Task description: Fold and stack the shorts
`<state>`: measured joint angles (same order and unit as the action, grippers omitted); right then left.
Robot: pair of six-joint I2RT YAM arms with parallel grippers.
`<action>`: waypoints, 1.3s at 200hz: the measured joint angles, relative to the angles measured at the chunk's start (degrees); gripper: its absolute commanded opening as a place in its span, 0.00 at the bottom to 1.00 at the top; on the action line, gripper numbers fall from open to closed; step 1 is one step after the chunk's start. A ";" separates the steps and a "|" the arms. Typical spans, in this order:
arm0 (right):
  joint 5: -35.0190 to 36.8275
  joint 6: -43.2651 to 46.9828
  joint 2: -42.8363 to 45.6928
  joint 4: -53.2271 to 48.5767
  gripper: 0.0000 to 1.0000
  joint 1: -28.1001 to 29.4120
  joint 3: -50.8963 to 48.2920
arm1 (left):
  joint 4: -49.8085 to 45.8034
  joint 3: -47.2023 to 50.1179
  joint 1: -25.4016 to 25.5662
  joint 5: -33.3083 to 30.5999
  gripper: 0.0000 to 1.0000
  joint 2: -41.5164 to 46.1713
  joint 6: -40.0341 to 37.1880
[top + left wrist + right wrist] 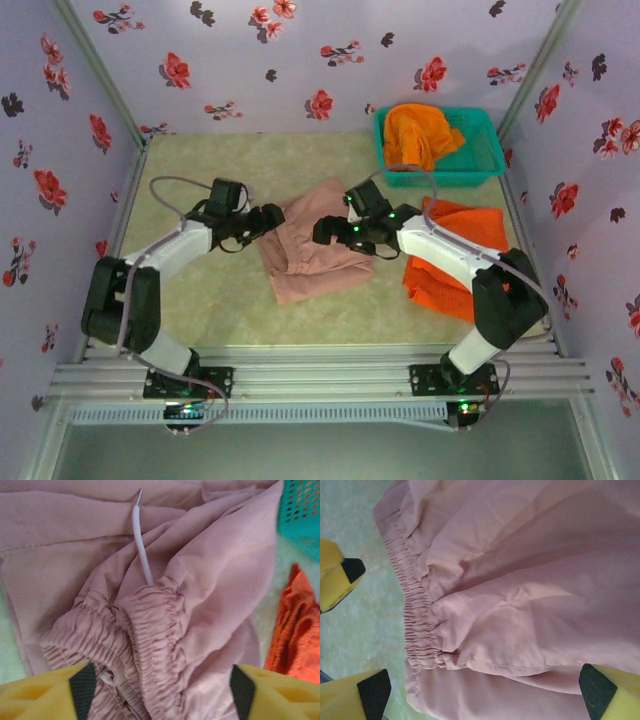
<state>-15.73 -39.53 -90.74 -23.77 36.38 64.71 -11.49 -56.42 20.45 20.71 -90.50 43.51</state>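
The pink shorts (312, 240), lying crumpled at the middle of the table (200, 310) beside an orange pair (455, 255), are judged at the fold's start: the gathered waistband is straddled by the left gripper (157, 682) with jaws parted, the right side is overhung by the wide-open right gripper (328, 232), and a firm pinch is called for next.

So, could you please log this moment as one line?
left end effector: open at elastic waistband of dusty-pink cloth shorts; right end effector: open over same shorts
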 measured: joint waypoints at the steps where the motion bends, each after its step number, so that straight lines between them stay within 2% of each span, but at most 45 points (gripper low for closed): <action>1: 0.09 0.00 0.09 0.02 0.99 -0.09 -0.11 | -0.02 -0.09 0.02 -0.02 0.66 -0.13 -0.04; 20: 0.44 -0.17 1.20 0.50 0.99 -0.63 -1.38 | -0.55 -2.25 0.28 -0.57 0.61 -3.41 -0.48; 36: 0.68 -0.17 1.90 1.16 0.99 -0.96 -2.29 | -0.68 -3.91 0.31 -0.81 0.53 -5.95 -0.68; 102: 0.72 -0.17 3.48 2.49 0.99 -1.79 -4.74 | -0.55 -6.64 0.68 -1.22 0.36 -11.56 -0.11; 145: 0.74 -0.17 3.54 2.95 0.99 -1.90 -5.75 | -0.11 -8.20 0.92 -1.20 0.29 -12.70 0.09; 186: 0.74 -0.17 3.54 2.97 0.99 -1.92 -6.12 | -0.11 -9.22 1.42 -1.18 0.00 -13.92 0.63; 227: 0.76 -0.17 3.63 2.97 0.99 -2.40 -6.78 | -1.75 -9.77 1.46 -1.81 0.00 -12.61 -0.24; 260: 0.94 -0.15 4.20 2.99 0.99 -2.89 -7.65 | -7.45 -10.60 1.18 -3.28 0.00 -5.20 -2.64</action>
<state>-14.79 -39.68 -86.54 -20.78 33.50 57.06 -18.94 -67.02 21.63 17.43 -95.70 40.86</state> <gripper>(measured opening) 0.988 0.038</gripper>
